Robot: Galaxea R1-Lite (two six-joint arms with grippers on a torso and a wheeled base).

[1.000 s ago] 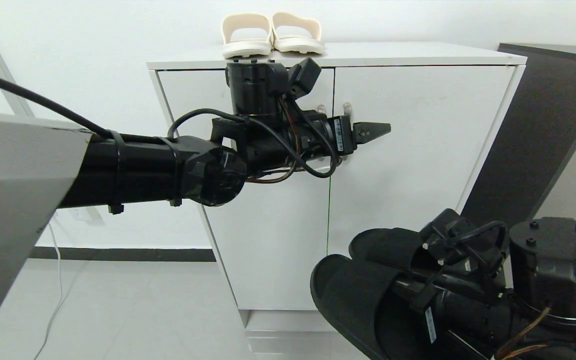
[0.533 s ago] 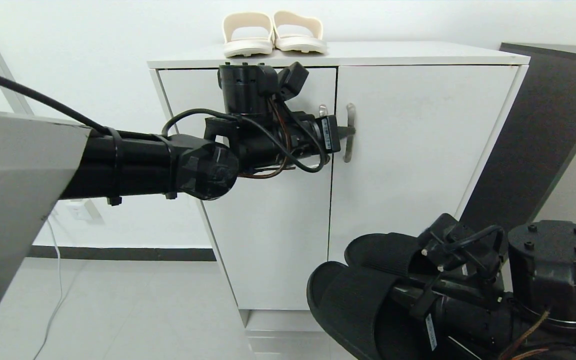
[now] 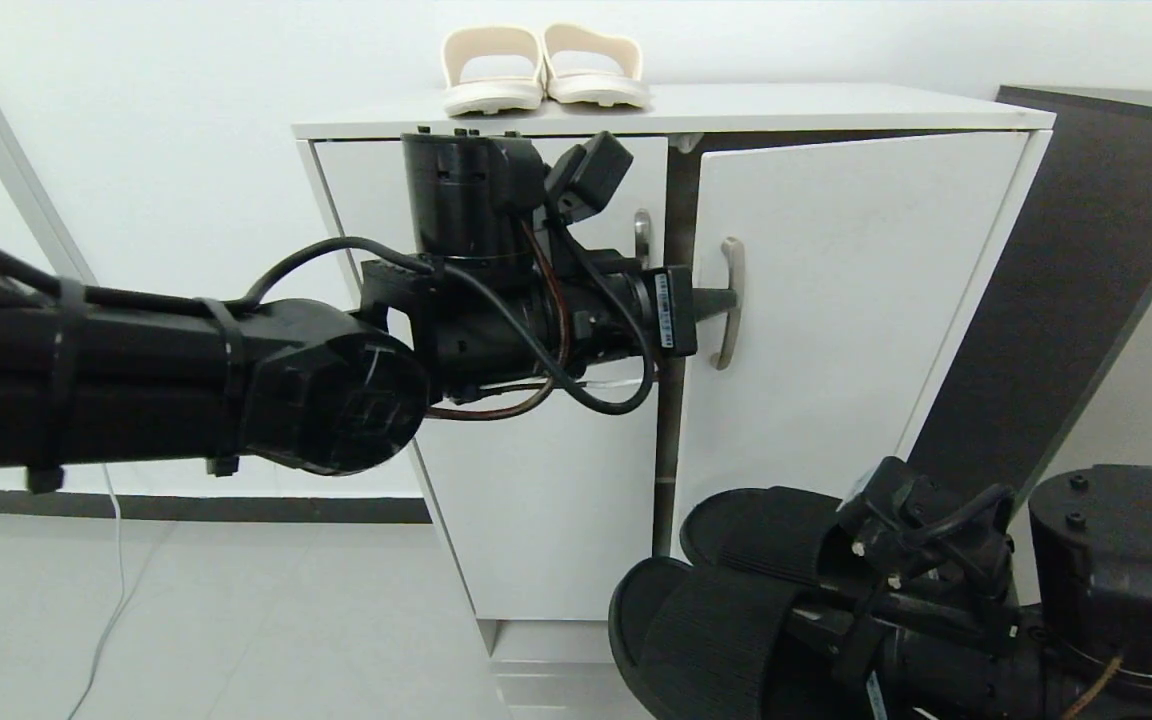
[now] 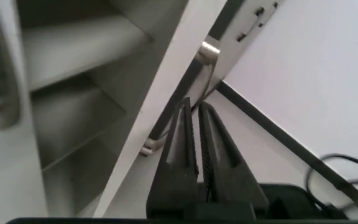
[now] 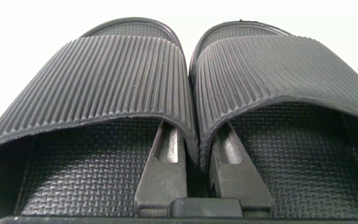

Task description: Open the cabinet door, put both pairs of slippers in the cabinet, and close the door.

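The door (image 3: 856,300) now stands ajar — the closed left pincer (image 3: 721,300) hooks its handle (image 3: 726,345). Below the handle the right pincer (image 5: 194,155) clamps the black slippers (image 3: 726,600), toes toward the cabinet (image 3: 836,108).

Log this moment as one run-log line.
right door: ajar | left gripper: jaws shut at its handle | right gripper: holding black slippers | cream slippers: on cabinet top

2 cream open-toe rubber slippers (image 3: 543,68) sit side by side on top of the white 2-door wooden cabinet (image 3: 836,110), left of centre. Its right door (image 3: 836,320) stands ajar, with the left gripper (image 3: 724,299) clamped on that door's metal bar handle (image 3: 727,345). Lower right, before the cabinet, the right gripper (image 5: 194,134) holds 2 black ribbed rubber slippers (image 3: 726,600).
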